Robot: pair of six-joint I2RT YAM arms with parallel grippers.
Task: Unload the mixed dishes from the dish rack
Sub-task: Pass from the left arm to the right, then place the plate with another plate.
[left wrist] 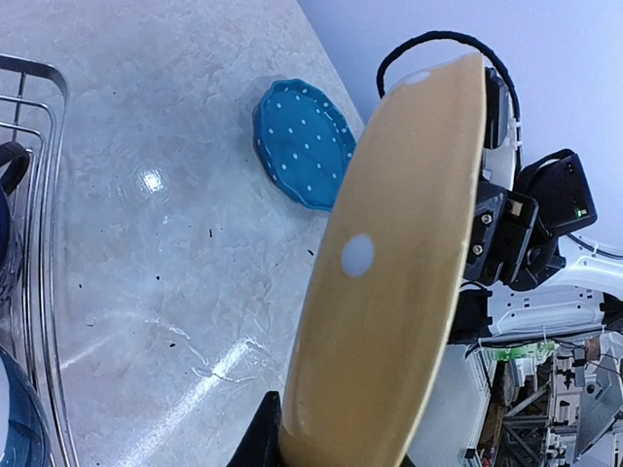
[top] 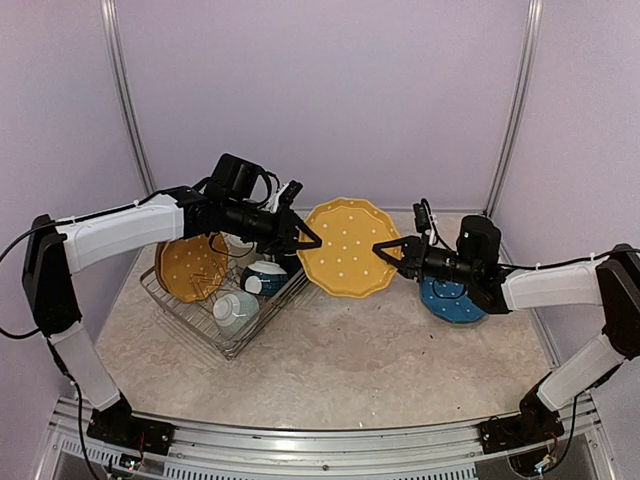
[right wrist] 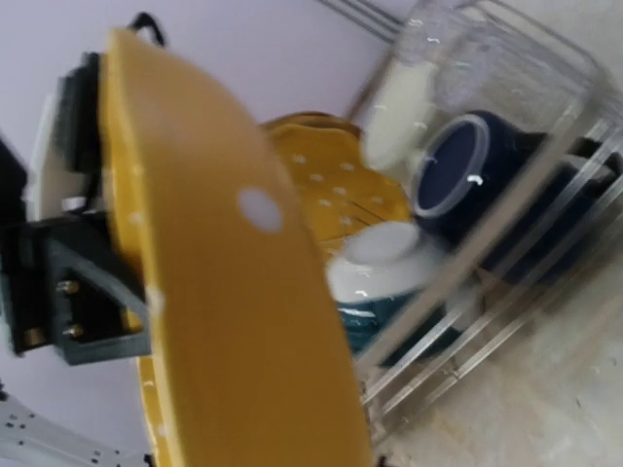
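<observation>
- The left gripper (top: 308, 240) is clamping the left rim of the yellow plate (top: 350, 250). In its wrist view only one dark finger (left wrist: 261, 438) is showing, cut off at the bottom edge beside the plate (left wrist: 399, 292).
- The right gripper (top: 386, 250) is meeting the same plate's right rim, its fingers lying to either side of the edge. Whether they are pressing or standing apart I cannot tell. Its own wrist view is showing none of its fingers, because the plate (right wrist: 234, 321) is filling the near field edge-on.
- The yellow plate is hanging upright in the air between the two grippers, above the table (top: 350, 360) and just right of the rack (top: 180, 315).
- The blue plate (top: 445, 300) is lying flat on the table under the right arm, which is partly covering it. It is showing almost whole in the left wrist view (left wrist: 304, 144).
- The rack is sitting at the left, partly hidden by the left arm.
- A second yellow plate (top: 190, 268) is standing in the rack.
- A teal bowl (top: 266, 278) is lying beside it.
- A pale dish (top: 235, 310) is lying nearer the front; mug or bowl, I cannot tell.
- In the right wrist view the rack (right wrist: 506, 321) is blurring badly. A navy mug (right wrist: 467, 175) is making itself out there.
</observation>
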